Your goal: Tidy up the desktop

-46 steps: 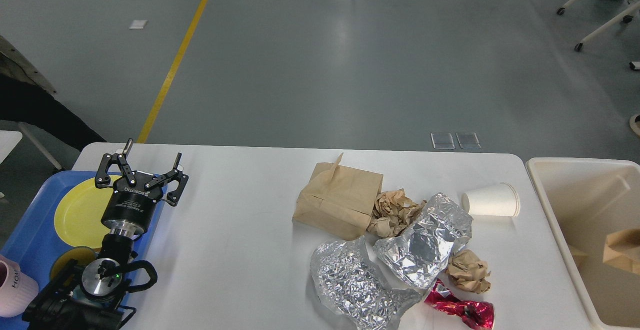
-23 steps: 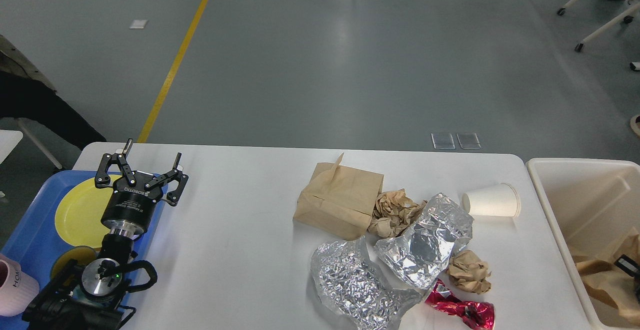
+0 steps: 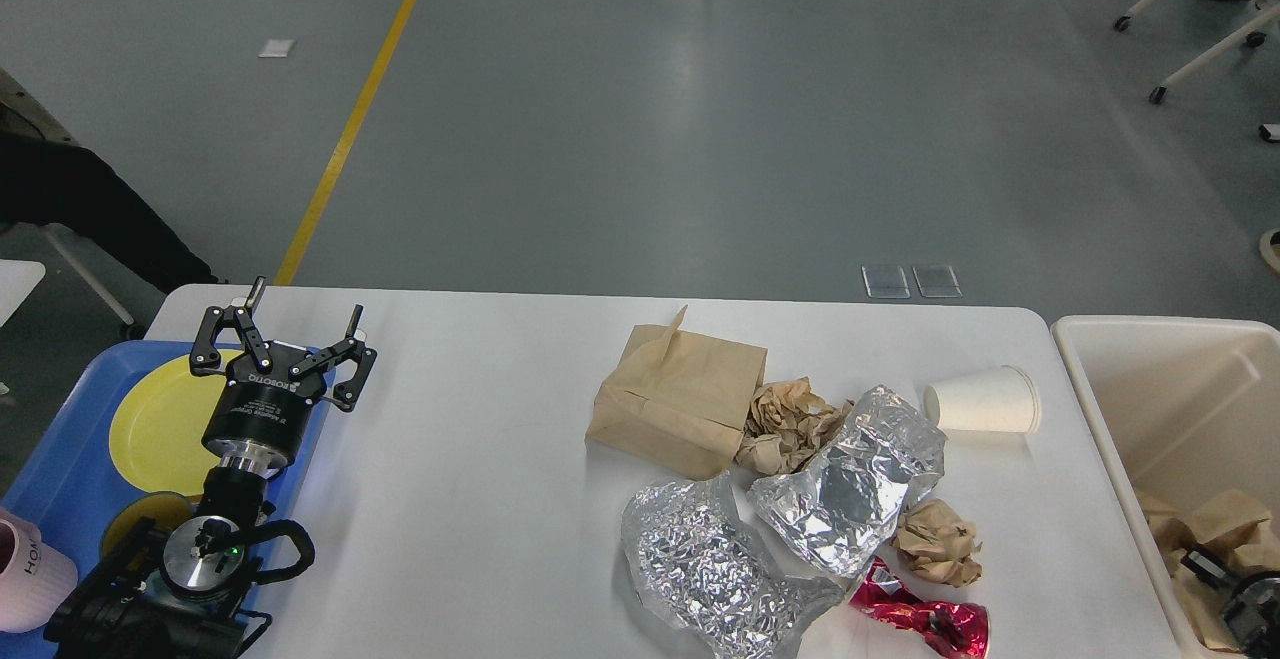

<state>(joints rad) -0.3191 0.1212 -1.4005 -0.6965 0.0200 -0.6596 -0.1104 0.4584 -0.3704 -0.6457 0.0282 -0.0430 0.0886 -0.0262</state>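
The white desktop [image 3: 480, 459] carries litter on its right half: a brown paper bag [image 3: 680, 399], a crumpled brown paper [image 3: 790, 424], two crumpled foil sheets [image 3: 850, 479] [image 3: 700, 559], a second paper ball [image 3: 935, 539], a crushed red can and a white paper cup [image 3: 982, 399] lying on its side. My left gripper [image 3: 305, 304] is open and empty above the desktop's left edge, beside the tray. My right gripper [image 3: 1235, 589] shows only as a dark part low inside the bin, over brown paper [image 3: 1225, 519]; its fingers cannot be told apart.
A cream-white bin [image 3: 1080, 359] stands off the desktop's right end. A blue tray [image 3: 60, 479] at the left holds a yellow plate [image 3: 160, 429], a small yellow bowl [image 3: 135, 519] and a pink cup [image 3: 25, 564]. Grey floor lies beyond the far edge.
In the bin, the brown paper has dropped lower and my right gripper has come into view, then moved down toward the bottom right corner. The left arm has not moved.
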